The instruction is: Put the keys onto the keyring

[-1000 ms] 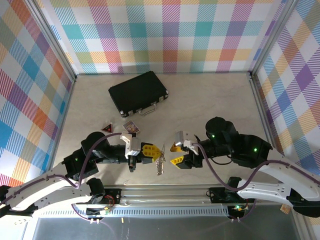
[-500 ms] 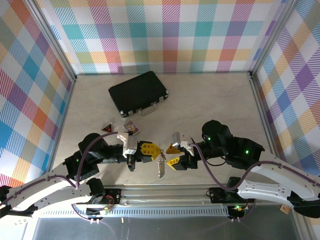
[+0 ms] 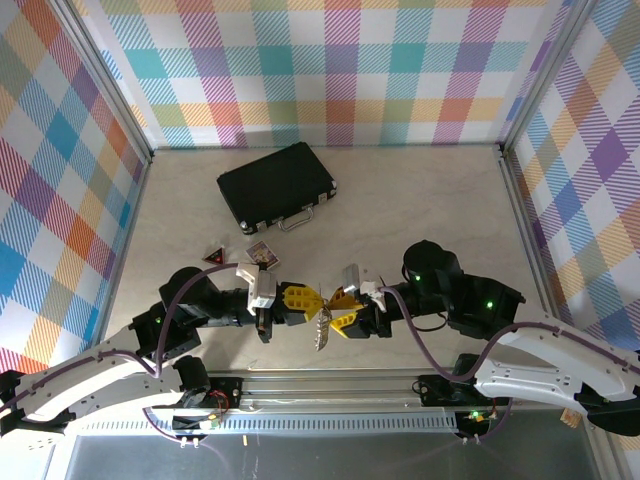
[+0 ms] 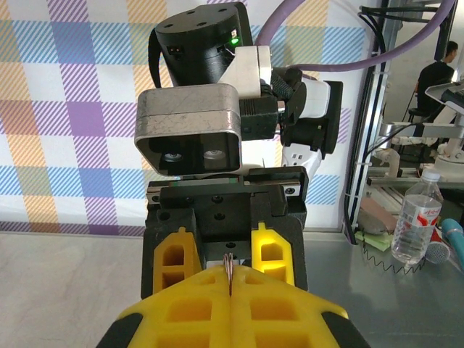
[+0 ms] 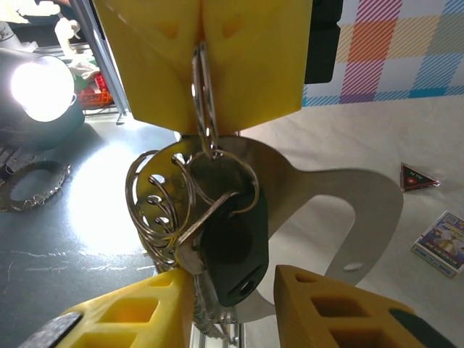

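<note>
While the left gripper [image 3: 316, 302] pinches the keyring [image 5: 202, 101] tight, the keys [image 5: 226, 250] hang between the half-open jaws of the right gripper [image 3: 338, 310], close to the near edge of the table [image 3: 430, 200]. Open room lies far and right.

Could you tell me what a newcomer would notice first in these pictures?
The two yellow-fingered grippers meet tip to tip at the near middle of the table: the left gripper is shut on a keyring, whose bunch of keys dangles between the open fingers of the right gripper. Behind them lies a black case, with loud plaid walls all round.
</note>
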Controlling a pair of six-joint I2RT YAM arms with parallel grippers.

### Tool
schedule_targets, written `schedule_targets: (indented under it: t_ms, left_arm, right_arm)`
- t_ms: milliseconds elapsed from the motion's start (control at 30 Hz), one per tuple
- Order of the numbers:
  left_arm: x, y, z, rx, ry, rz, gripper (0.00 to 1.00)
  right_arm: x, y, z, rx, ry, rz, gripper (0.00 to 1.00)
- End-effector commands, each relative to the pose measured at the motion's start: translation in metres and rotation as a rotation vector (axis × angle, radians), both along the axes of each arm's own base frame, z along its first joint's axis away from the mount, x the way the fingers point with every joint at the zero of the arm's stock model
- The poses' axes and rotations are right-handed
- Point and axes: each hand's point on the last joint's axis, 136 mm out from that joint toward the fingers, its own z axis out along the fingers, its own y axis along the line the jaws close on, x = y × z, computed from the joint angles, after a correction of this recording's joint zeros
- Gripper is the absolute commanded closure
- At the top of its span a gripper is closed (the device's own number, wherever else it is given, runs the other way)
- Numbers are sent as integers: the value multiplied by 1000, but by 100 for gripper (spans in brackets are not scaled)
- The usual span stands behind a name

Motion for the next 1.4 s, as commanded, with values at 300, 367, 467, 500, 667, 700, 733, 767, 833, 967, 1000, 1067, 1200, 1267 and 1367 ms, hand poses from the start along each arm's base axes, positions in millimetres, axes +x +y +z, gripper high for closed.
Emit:
schedule_targets:
  t_ms: [300, 367, 467, 500, 667, 700, 733, 767, 833, 967, 1000, 1067, 1200, 1267, 1367]
  left_arm:
    - [-3, 3, 11, -63, -15, -7, 100]
    - [-3, 3, 11, -64, -13, -7, 100]
    - [-2, 2, 10, -67, -11, -5, 100]
    - [-2, 2, 10, -68, -10, -6, 100]
    - [0, 2, 8, -66, -2, 5, 100]
    - [0, 2, 8, -65, 1, 5, 100]
    - [0, 2, 7, -63, 4, 4, 100]
    - [-1, 2, 7, -64, 4, 2, 100]
    - [-1, 3, 7, -67, 5, 2, 100]
    - [0, 4, 7, -69, 3, 8, 100]
    - [0, 3, 6, -69, 4, 7, 100]
    - [0, 3, 6, -67, 5, 7, 100]
    - [2, 2, 3, -61, 8, 18, 100]
    - [2, 1, 3, -61, 7, 18, 100]
    - [2, 3, 4, -64, 3, 22, 100]
  right_arm:
    - [-5, 6, 12, 64, -7, 33, 67]
    - [-5, 7, 12, 66, -5, 33, 67]
    - [-5, 8, 12, 69, 0, 35, 65]
    - [-4, 8, 12, 69, 0, 34, 65]
    - [-3, 11, 8, 63, 8, 31, 60]
    - [-2, 11, 8, 65, 8, 29, 60]
    - [-1, 12, 7, 65, 8, 23, 61]
    - [0, 12, 7, 66, 7, 18, 62]
    - [1, 11, 7, 72, 2, 8, 65]
    - [2, 11, 8, 80, -1, 1, 68]
    - [3, 12, 9, 82, -3, 0, 69]
    - [5, 13, 8, 83, -4, -11, 70]
    - [9, 15, 6, 94, -9, -29, 74]
    - [9, 16, 4, 93, -9, -29, 77]
    - [10, 16, 2, 92, -9, -33, 82]
